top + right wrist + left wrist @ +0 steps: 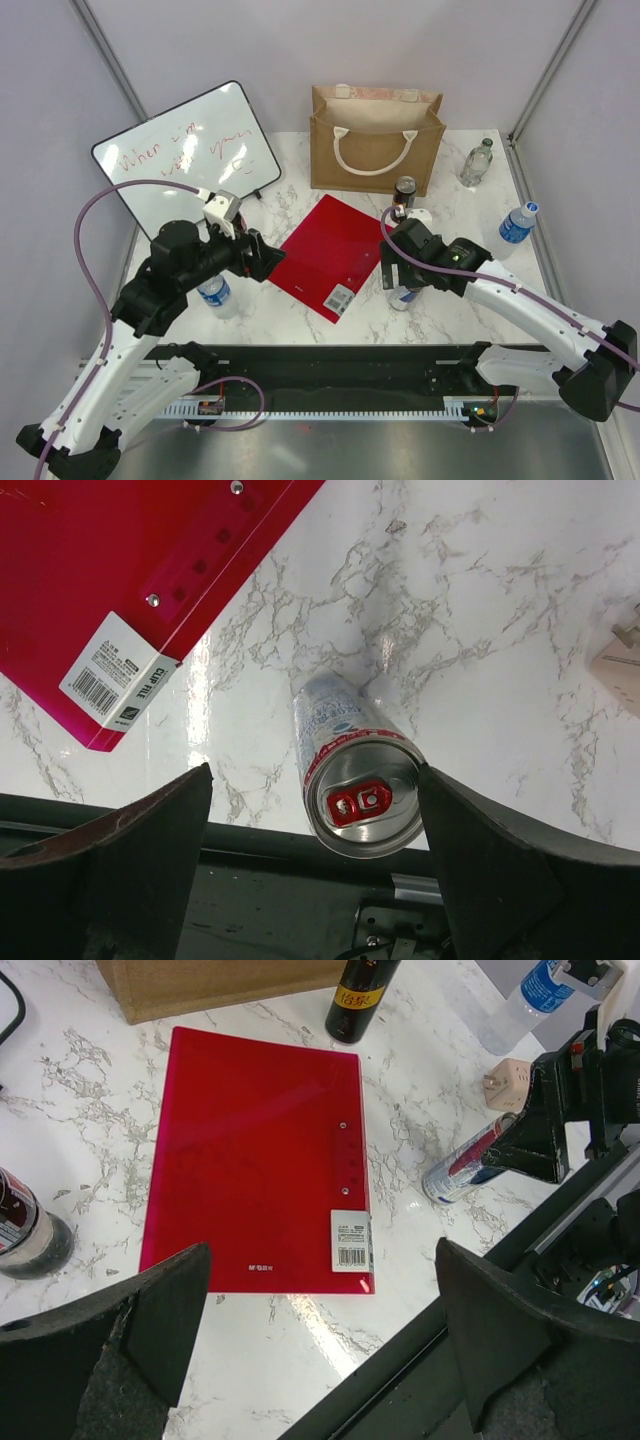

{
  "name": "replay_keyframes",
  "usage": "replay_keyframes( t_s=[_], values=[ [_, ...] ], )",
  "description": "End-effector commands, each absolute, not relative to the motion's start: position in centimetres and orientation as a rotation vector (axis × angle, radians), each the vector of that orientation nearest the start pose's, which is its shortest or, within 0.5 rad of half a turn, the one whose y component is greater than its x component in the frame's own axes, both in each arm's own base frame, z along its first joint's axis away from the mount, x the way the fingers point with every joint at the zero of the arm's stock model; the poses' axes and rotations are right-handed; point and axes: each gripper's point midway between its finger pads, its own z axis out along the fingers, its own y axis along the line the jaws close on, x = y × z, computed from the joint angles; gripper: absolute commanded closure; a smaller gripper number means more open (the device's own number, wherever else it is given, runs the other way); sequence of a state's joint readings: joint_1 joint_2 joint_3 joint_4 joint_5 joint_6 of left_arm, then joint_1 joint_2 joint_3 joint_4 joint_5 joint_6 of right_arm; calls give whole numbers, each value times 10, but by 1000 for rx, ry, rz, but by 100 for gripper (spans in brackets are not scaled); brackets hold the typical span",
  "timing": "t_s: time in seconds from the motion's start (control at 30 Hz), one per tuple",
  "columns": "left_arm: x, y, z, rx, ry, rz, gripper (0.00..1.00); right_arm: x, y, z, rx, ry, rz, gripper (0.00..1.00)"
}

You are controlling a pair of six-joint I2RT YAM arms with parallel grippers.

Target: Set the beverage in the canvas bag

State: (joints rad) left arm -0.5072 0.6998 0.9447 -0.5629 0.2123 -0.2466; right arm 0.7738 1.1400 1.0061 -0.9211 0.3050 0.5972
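Near the front edge of the counter [290,205], the can [360,785] stands between the fingers of the right hand [312,780], with its top and red tab facing the wrist camera. The hand is spread. One finger lies close against the can and the other stands apart from it, so the can is not clamped. The bag [330,165] stands upright at the back of the counter, well apart from the can, with its mouth open.

Likely faults from this position:

1. Uneven closure. The nearer finger meets the can first and may push it sideways or tip it before the far finger arrives.
2. Loss over the edge. The can stands just beside the counter's front edge, so a nudge toward the arm bases may send it off.
3. Slip in the grip. The can wall looks smooth and rounded, and a light or off-centre pinch may let it slide or rotate during the lift.
4. Collision in transit. A dark bottle [405,188] and a white plug [420,214] stand between the can and the bag, and a low carry may strike them.
5. Bag entry. A low approach may catch the rim and shove or fold the soft wall.

The left hand [320,1260] hovers spread and empty beside the red folder [328,255], off the direct route.
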Motion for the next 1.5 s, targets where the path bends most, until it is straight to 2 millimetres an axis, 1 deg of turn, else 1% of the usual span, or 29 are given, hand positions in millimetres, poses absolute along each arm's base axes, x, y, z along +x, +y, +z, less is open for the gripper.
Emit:
replay_keyframes(
  t_s=[0.0,0.13,0.23,0.43,0.5,0.6,0.63,0.8,0.93,1.1,1.27,1.37,1.4,1.47],
  values=[
    [207,-171,293,386,1858,-734,0,205,151,150,-133,2521,87,9],
    [208,-170,291,381,1853,-729,0,209,156,168,-135,2484,127,10],
    [208,-169,291,378,1847,-724,0,210,158,175,-143,2481,137,9],
    [207,-167,290,381,1829,-715,0,208,157,177,-151,2484,139,9],
    [206,-166,289,383,1820,-716,0,208,155,173,-157,2490,119,9],
    [205,-166,290,382,1814,-720,0,204,154,156,-176,2530,92,9],
    [205,-166,292,383,1808,-719,0,201,152,148,-184,2548,84,11],
    [204,-166,292,386,1804,-720,0,198,153,132,-199,2571,84,13],
    [206,-167,288,386,1818,-718,0,193,153,116,-215,2604,74,16],
    [207,-167,284,384,1825,-719,0,196,157,112,-225,2591,104,20],
    [208,-168,277,380,1840,-716,1,197,157,114,-213,2579,105,29],
    [208,-168,275,376,1841,-717,1,199,157,119,-204,2566,110,44],
    [208,-167,274,376,1841,-717,1,200,159,123,-200,2558,115,52],
    [209,-167,269,375,1844,-710,1,201,155,128,-197,2561,89,59]
  ],
)
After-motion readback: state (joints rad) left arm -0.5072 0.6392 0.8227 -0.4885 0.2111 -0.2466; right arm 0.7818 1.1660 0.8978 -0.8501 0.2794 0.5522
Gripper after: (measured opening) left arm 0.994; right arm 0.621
